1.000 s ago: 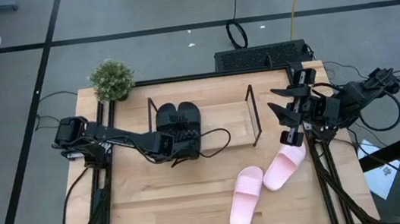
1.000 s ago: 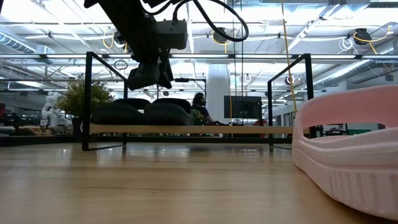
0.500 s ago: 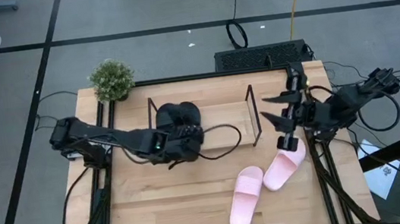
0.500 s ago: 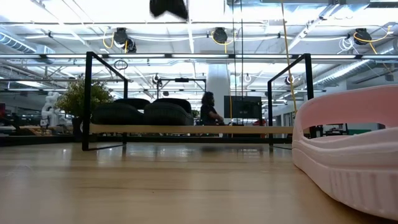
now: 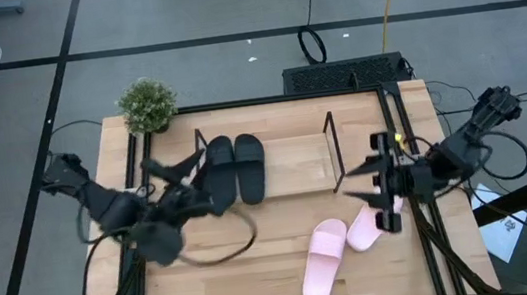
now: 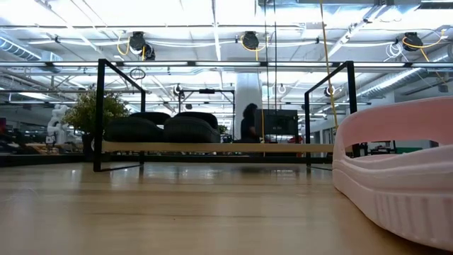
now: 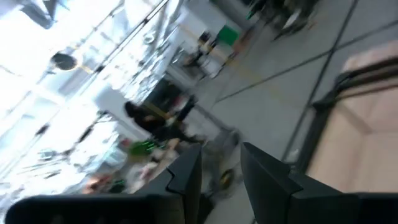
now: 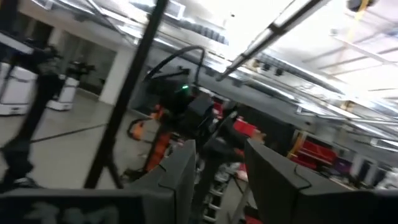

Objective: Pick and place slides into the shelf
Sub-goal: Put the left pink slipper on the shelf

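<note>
- High view: the left gripper point(image 5: 188, 167) hangs blurred over the table's left side, just off the shelf's point(image 5: 333, 147) left end, fingers parted and holding nothing.
- The right gripper point(image 5: 361, 184) hovers near the shelf's right end, above the pink slides point(image 5: 323, 258), its fingers spread and empty.
- Both black slides point(image 5: 236, 167) sit side by side in the shelf's left half.
- The two pink slides lie on the wooden table point(image 5: 258, 269), in front of the shelf toward its right side.
- A potted plant point(image 5: 146, 104) stands at the table's back left corner.
</note>
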`<action>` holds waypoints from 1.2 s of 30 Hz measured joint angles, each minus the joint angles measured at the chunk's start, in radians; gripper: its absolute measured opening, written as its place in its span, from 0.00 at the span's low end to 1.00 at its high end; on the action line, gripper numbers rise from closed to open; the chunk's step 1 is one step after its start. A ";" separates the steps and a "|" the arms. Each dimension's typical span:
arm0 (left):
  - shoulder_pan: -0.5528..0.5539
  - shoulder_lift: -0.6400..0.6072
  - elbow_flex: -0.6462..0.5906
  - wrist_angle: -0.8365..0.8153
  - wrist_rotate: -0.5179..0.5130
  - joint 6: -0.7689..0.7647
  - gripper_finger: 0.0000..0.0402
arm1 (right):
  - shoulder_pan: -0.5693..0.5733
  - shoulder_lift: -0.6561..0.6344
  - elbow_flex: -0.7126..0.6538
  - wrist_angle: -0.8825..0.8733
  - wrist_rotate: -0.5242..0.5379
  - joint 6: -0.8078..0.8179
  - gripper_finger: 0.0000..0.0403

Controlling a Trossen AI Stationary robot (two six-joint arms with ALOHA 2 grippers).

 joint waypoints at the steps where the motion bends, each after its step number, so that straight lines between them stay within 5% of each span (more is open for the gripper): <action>1: -0.032 -0.010 0.000 0.021 0.002 -0.003 0.29 | 0.014 0.011 0.000 0.009 -0.001 0.000 0.32; 6: -0.132 -0.017 0.001 0.190 -0.003 0.022 0.29 | 0.067 0.078 0.001 0.063 -0.046 -0.038 0.32; 12: -0.161 -0.010 -0.001 0.259 -0.003 0.014 0.29 | 0.079 0.145 0.001 0.277 -0.411 -0.050 0.32; 15: -0.164 -0.007 -0.001 0.256 -0.003 -0.010 0.29 | 0.081 0.162 0.002 0.360 -0.447 -0.006 0.32; 23: -0.187 -0.001 -0.001 0.258 -0.002 -0.008 0.29 | 0.120 0.246 0.022 0.247 -0.116 -0.048 0.32; 29: -0.233 -0.002 -0.001 0.259 -0.002 -0.004 0.29 | 0.160 0.387 0.232 -0.032 0.111 -0.071 0.32; 33: -0.272 -0.002 -0.001 0.259 -0.001 -0.004 0.29 | 0.188 0.501 0.412 -0.336 0.301 0.070 0.32; 36: -0.295 -0.002 -0.001 0.259 -0.001 -0.004 0.29 | 0.205 0.565 0.480 -0.454 0.344 0.252 0.32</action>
